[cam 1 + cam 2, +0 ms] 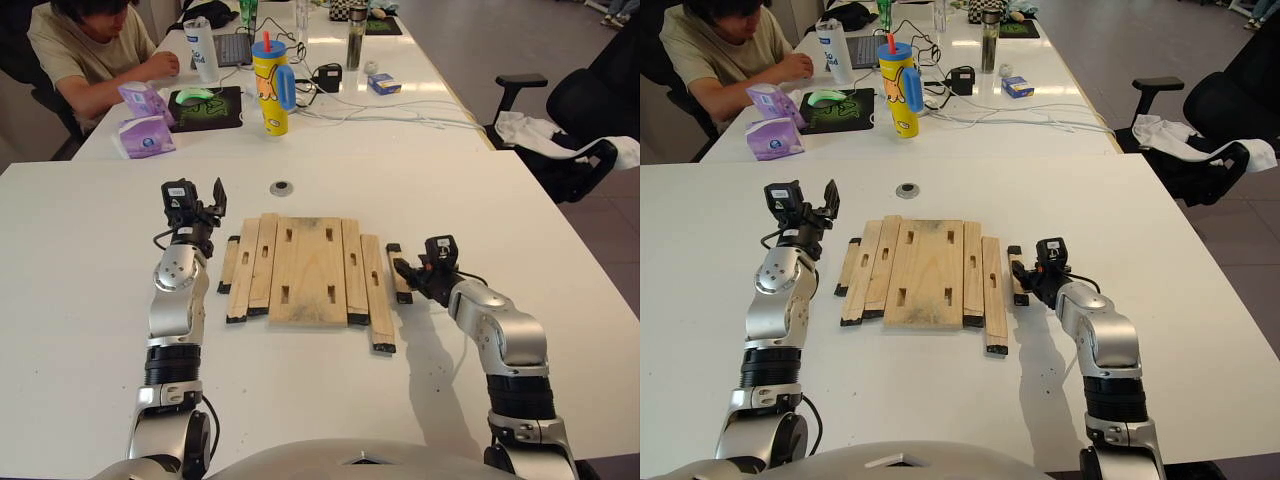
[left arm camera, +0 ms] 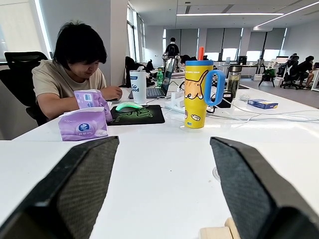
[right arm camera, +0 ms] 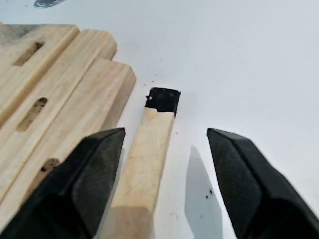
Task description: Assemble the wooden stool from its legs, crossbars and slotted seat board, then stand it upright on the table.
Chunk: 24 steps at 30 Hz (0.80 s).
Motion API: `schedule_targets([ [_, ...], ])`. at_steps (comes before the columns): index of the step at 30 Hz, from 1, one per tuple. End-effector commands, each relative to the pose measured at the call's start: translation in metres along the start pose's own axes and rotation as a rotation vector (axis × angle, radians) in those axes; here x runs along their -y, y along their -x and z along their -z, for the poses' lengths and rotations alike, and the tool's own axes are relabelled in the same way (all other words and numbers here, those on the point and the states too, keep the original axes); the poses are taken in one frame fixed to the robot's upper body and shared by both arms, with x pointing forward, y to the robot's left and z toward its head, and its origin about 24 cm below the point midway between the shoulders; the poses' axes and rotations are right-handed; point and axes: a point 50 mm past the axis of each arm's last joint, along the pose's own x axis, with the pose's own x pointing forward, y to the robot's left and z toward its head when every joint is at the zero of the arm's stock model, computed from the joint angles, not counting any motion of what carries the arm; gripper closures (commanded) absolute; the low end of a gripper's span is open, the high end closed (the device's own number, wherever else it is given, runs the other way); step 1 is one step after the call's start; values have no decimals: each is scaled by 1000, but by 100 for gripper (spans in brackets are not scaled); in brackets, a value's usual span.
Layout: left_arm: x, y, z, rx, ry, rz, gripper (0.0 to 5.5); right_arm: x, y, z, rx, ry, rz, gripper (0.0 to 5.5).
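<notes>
You have seven pieces flat on the table [image 1: 80, 230]: one slotted seat board [image 1: 308, 270], four legs [image 1: 352, 275], two crossbars [image 1: 230, 265]. Your right gripper [image 3: 164, 137], spread, straddles the right-hand crossbar [image 3: 149, 154]. Your left gripper [image 2: 164, 144], also spread, hovers left of the pieces.

One slotted seat board [image 1: 310, 270], seemingly six loose slats [image 1: 376, 295], two tissue packs [image 1: 145, 135], one tumbler [image 1: 270, 90].

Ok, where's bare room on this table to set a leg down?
Bare tabletop left of the left tool, right of the right tool, and nearer than the seat board. Crowded beside the board, where slats lie packed.
</notes>
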Motion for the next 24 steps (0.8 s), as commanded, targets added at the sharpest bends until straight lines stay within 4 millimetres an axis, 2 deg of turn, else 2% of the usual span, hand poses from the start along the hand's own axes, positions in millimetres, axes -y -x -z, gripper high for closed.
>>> schedule_targets([
  [1, 1, -1, -3, 4, 0, 11, 209, -9, 0, 21, -100, 20, -29, 243],
  [3, 1, -2, -4, 5, -1, 12, 209, -8, -1, 29, -154, 42, -7, 243],
  [8, 2, -3, -6, 8, -7, 28, 209, -5, -1, 33, -172, -3, 84, 315],
  [13, 4, -8, -14, 9, 32, 55, 209, -5, 0, 28, -127, -16, 69, 388],
  [15, 11, -9, -18, -6, 95, 128, 209, -4, -1, 19, -61, 12, 63, 417],
  [18, 29, -6, -30, -18, 287, 318, 209, -6, 0, -14, 161, 72, 49, 418],
  [21, 51, 0, -45, -48, 464, 536, 209, -21, 6, -48, 401, 74, -53, 418],
  [24, 70, 8, -52, -125, 611, 711, 209, -42, 12, -63, 524, 139, -192, 418],
])
